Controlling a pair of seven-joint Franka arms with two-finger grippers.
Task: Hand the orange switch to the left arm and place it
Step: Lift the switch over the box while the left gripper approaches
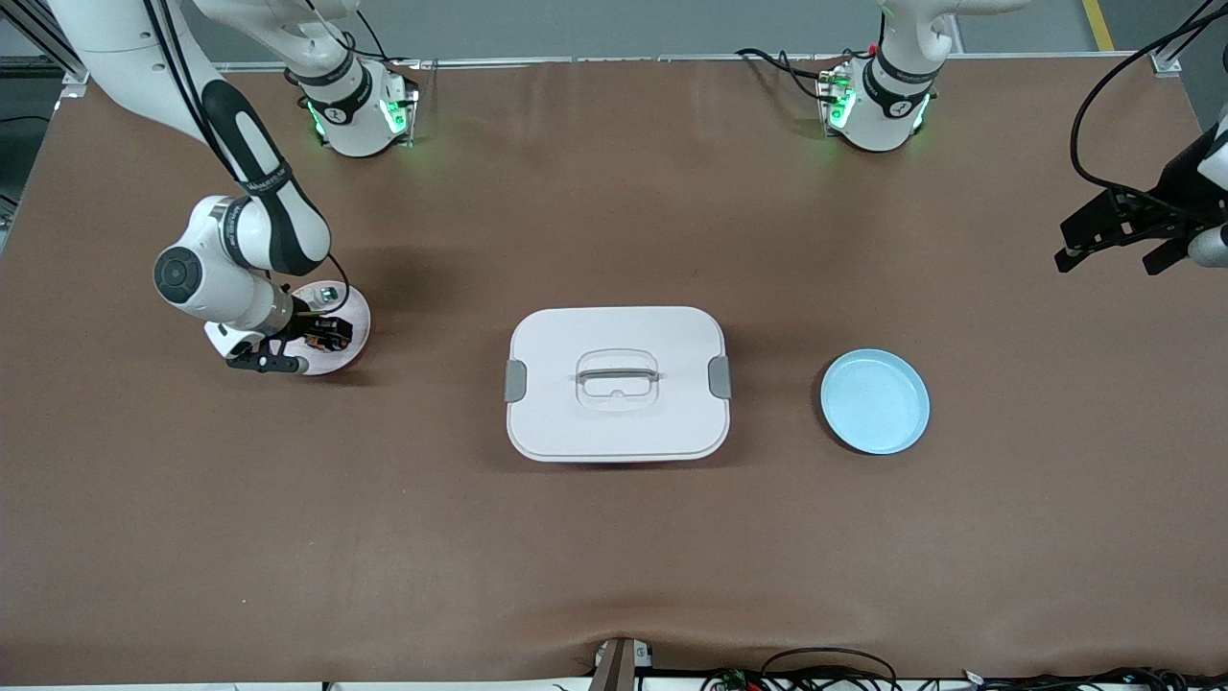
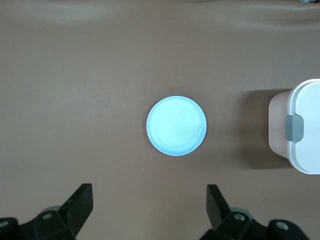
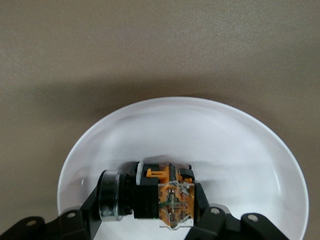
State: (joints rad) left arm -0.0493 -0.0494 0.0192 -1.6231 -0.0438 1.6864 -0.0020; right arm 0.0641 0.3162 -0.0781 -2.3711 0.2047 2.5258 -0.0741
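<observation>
The right gripper (image 3: 167,220) had its jaws closed on the small black cylindrical orange switch (image 3: 160,195), whose long axis lay crosswise between the fingers, low on the round pale pink plate (image 1: 355,312) at the right arm's end of the table. The large white lidded box (image 1: 618,384) stood between that plate and the round light-blue plate (image 1: 874,400). The left gripper (image 1: 1118,230) waited with jaws apart, up over its own end, well apart from the switch.

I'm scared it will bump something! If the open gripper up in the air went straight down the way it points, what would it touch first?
Probably just the bare table. The left gripper hangs open, pointing down; the blue plate lies a little ahead of its fingers, so it might catch the rim, though depth is unclear.
</observation>
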